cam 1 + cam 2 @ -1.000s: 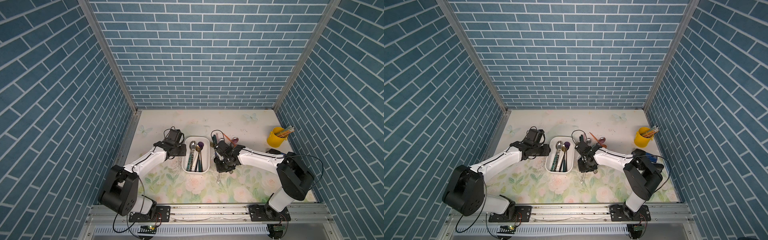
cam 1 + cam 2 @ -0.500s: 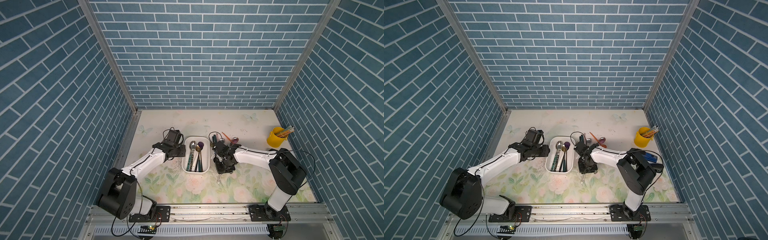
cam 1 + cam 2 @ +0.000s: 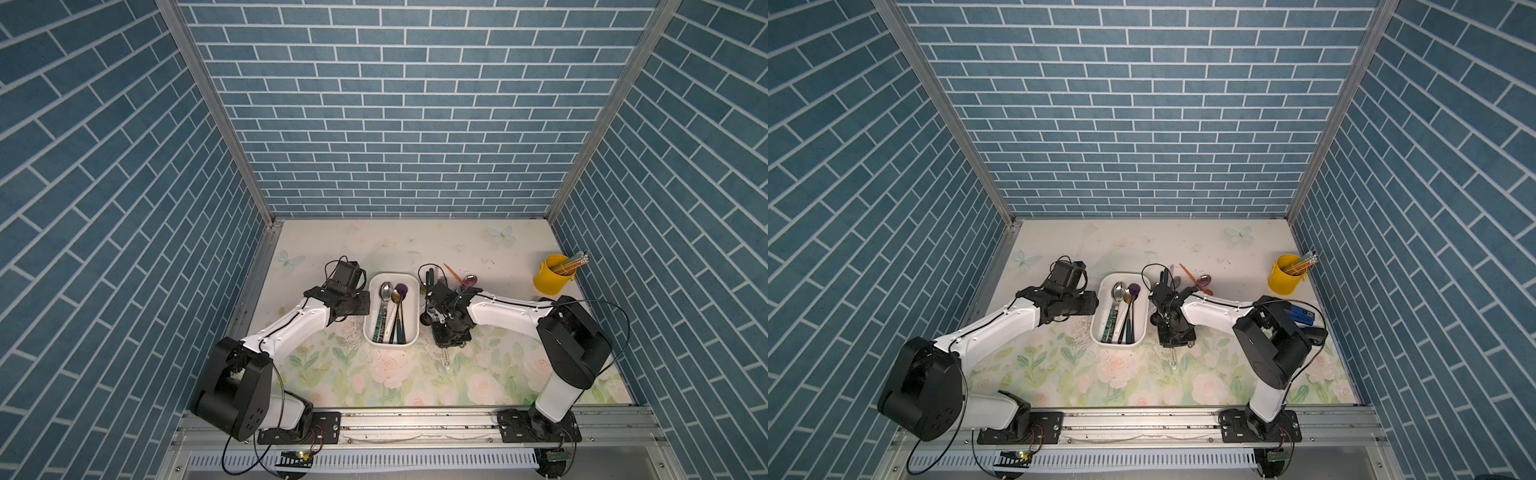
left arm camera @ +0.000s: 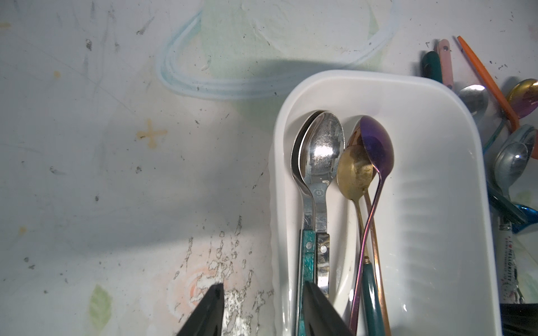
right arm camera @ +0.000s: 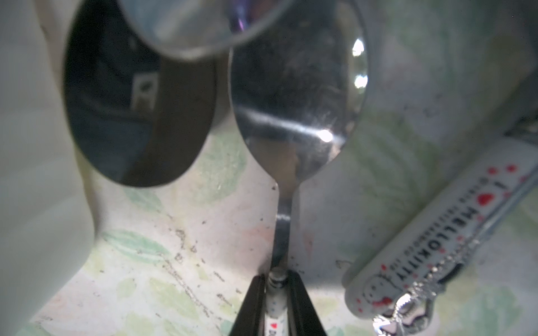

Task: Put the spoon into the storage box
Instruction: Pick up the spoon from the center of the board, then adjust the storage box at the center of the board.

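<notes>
Our right pincer [image 5: 276, 279] clamps the spoon [image 5: 297, 87] by its handle; we have yet to carry it into the storage box [image 3: 409, 305] alongside, left pincer [image 4: 263, 286] gaping.

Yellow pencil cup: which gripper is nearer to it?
Right. The right gripper, closed on a spoon, is beside the storage box on the side facing the yellow cup; the left gripper straddles the box's opposite wall, farther away.
</notes>
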